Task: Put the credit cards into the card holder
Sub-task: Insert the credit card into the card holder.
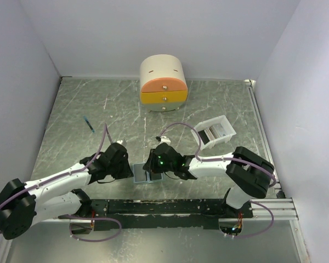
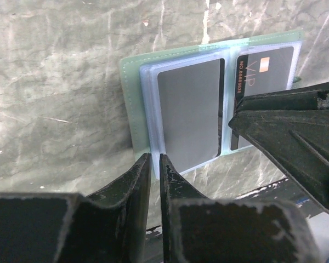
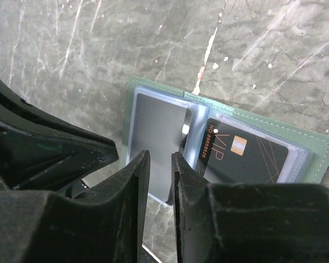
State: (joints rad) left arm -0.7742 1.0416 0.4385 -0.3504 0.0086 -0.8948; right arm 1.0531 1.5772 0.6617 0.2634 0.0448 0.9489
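The grey-green card holder [image 1: 144,174] lies open on the table between both grippers. In the left wrist view its [image 2: 132,82] pale blue pockets hold a plain grey card [image 2: 189,112] and a black VIP card [image 2: 263,71]. My left gripper [image 2: 154,159] is pinched on the near corner of the grey card's pocket. My right gripper [image 3: 160,156] hovers over the grey card [image 3: 159,131] with its jaws a narrow gap apart, beside the VIP card [image 3: 247,156]. More striped cards [image 1: 211,133] lie in the white tray.
The white tray [image 1: 226,121] stands at the right, behind the right arm. A round cream-and-orange drawer box [image 1: 163,82] stands at the back centre. A thin blue pen [image 1: 88,124] lies at the left. The black base rail [image 1: 170,207] runs along the near edge.
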